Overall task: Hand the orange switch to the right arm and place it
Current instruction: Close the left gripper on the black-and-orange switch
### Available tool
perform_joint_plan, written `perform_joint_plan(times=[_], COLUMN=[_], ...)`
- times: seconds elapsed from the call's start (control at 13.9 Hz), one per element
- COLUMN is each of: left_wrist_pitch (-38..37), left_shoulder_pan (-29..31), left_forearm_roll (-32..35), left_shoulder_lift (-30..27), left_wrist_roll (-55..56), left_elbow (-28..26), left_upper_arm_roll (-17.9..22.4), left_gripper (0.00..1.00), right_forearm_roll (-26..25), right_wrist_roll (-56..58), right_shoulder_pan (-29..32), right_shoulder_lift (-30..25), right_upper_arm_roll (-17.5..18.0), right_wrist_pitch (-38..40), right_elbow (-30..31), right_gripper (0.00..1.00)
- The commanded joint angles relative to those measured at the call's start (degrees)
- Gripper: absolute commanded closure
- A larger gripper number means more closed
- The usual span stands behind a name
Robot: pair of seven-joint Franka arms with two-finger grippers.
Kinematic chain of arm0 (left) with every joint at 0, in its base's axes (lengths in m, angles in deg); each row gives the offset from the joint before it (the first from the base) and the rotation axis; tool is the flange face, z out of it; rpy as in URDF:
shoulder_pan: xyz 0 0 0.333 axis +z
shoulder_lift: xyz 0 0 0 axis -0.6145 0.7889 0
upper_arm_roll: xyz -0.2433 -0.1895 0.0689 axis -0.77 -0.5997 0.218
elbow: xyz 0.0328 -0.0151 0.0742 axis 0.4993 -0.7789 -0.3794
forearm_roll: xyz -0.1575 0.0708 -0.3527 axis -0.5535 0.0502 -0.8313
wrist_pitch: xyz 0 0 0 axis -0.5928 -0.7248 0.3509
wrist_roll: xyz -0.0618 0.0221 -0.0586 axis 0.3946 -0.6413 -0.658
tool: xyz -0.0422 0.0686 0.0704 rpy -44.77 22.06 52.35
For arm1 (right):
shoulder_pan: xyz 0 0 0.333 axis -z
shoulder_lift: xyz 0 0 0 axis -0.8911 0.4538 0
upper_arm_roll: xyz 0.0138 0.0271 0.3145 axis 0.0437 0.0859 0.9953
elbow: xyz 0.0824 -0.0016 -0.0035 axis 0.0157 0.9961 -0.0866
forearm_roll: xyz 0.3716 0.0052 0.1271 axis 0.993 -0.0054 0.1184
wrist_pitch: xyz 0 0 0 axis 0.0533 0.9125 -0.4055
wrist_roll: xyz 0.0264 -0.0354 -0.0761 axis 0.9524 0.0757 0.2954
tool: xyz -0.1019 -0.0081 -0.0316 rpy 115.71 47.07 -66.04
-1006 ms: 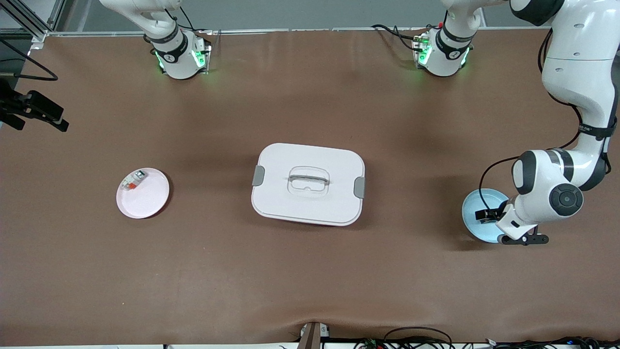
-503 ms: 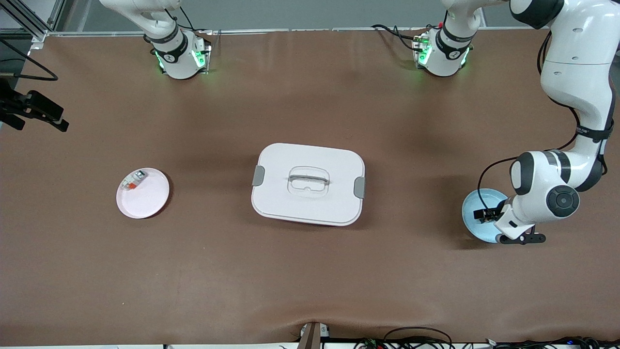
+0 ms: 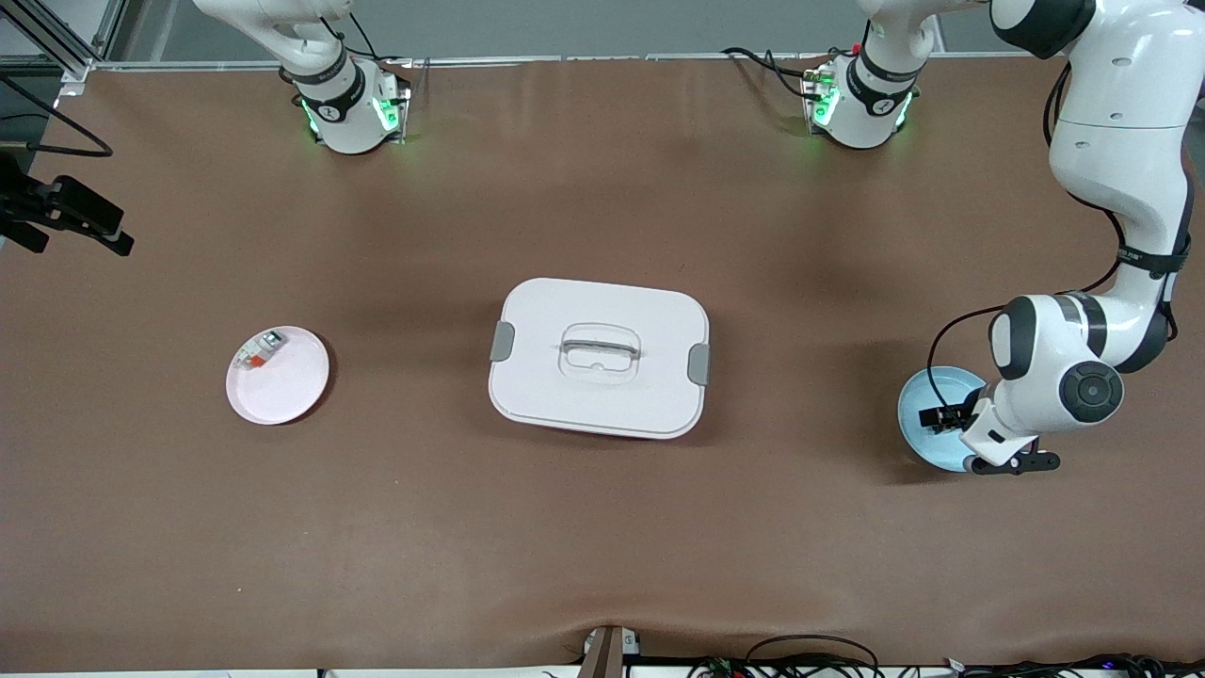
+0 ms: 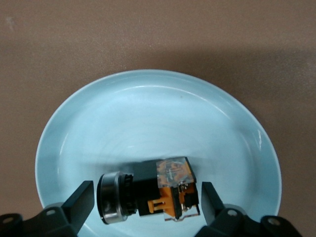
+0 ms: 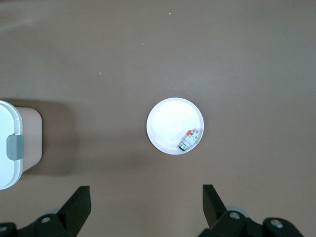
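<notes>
2 open fingers of your left gripper straddle the orange switch, which lies on its side in the blue plate. Close off-centre and its round end may roll free. Your right gripper waits, spread, above the white plate.

White lidded box sits mid-table; pink plate with a white-grey component toward the right arm's end.

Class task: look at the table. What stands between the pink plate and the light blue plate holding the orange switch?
In the front view, the white lidded box stands between the pink plate and the light blue plate.
</notes>
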Motion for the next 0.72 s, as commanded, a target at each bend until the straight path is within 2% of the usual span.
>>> perform_joint_plan(times=[0.0, 0.07, 0.14, 0.22, 0.29, 0.5, 0.65], left_wrist_pitch=[0.76, 0.50, 0.33, 0.15, -0.11, -4.05, -7.83], left_shoulder_pan=[0.25, 0.08, -0.01, -0.01, -0.10, -0.45, -0.45], left_forearm_roll=[0.84, 0.84, 0.84, 0.92, 0.92, 0.22, 0.13], left_shoulder_lift=[0.21, 0.13, 0.04, -0.31, -1.01, -5.48, -9.70], left_wrist_roll=[1.49, 1.49, 1.49, 1.49, 1.49, 4.64, 7.19], left_elbow=[0.00, 0.00, 0.00, 0.00, 0.09, 0.44, 0.96], left_upper_arm_roll=[-0.14, -0.14, -0.14, -0.14, -0.23, -0.93, -3.72], left_gripper=[0.27, 0.41, 0.63, 0.93, 1.00, 1.00, 1.00], right_forearm_roll=[-0.87, -0.95, -0.87, -0.87, -0.87, -0.96, -0.87], right_wrist_roll=[-0.02, -0.02, -0.11, -0.11, -0.02, -0.02, -0.02], right_shoulder_pan=[1.16, 1.16, 1.16, 1.16, 1.16, 1.25, 1.16], right_shoulder_lift=[0.36, 0.36, 0.36, 0.36, 0.36, 0.36, 0.36], right_upper_arm_roll=[0.94, 0.94, 0.94, 0.94, 0.94, 0.94, 0.94], right_wrist_pitch=[0.75, 0.75, 0.75, 0.75, 0.75, 0.75, 0.75], right_elbow=[-1.17, -1.17, -1.17, -1.17, -1.17, -1.17, -1.17], right_gripper=[0.00, 0.00, 0.00, 0.00, 0.00, 0.00, 0.00])
